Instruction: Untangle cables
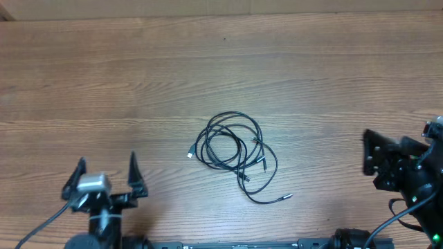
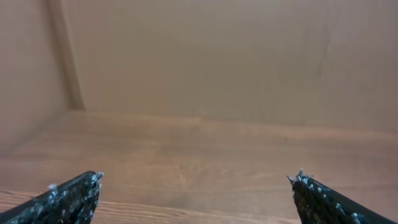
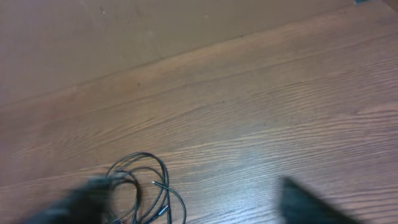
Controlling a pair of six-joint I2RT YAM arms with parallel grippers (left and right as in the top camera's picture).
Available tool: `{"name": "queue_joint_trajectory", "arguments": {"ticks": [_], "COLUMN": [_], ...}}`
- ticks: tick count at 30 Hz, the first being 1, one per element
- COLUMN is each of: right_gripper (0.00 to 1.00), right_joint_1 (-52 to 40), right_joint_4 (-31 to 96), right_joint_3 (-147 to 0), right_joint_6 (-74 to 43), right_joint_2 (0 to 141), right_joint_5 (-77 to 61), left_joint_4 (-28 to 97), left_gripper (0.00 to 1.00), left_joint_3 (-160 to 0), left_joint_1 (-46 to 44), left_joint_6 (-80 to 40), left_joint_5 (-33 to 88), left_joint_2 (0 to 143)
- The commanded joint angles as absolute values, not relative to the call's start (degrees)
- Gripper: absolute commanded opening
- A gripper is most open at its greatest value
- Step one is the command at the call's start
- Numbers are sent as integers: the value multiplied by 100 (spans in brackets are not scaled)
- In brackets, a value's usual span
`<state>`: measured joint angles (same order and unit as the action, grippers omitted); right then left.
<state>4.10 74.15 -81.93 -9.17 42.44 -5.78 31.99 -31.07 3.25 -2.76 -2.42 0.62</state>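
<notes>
A tangle of thin black cables (image 1: 232, 149) lies in loose overlapping loops at the middle of the wooden table, with plug ends at its left and lower right. It also shows in the right wrist view (image 3: 140, 186) at the lower left, partly behind a blurred finger. My left gripper (image 1: 105, 178) is open and empty near the front left edge, well left of the cables. My right gripper (image 1: 370, 162) is open and empty at the right edge, apart from the cables. The left wrist view shows its spread fingertips (image 2: 196, 186) over bare wood.
The wooden table (image 1: 221, 69) meets a plain brown wall (image 2: 217, 56) at its far edge.
</notes>
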Motion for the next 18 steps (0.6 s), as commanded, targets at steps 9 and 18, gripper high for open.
{"name": "queue_joint_trajectory", "arguments": {"ticks": [9, 18], "right_gripper": [100, 100], "right_joint_1": [425, 425], "right_joint_4": [7384, 7395], "right_joint_3": [-8256, -8256], "right_joint_6": [-910, -913], "right_joint_2": [4250, 4250], "right_joint_5": [-615, -639], "left_joint_4": [3055, 1295], "left_gripper": [99, 99], "left_joint_3": [-4978, -5695], "left_joint_1": [331, 331], "left_joint_6": [-121, 169], "left_joint_5": [-283, -338], "left_joint_2": [25, 32]}}
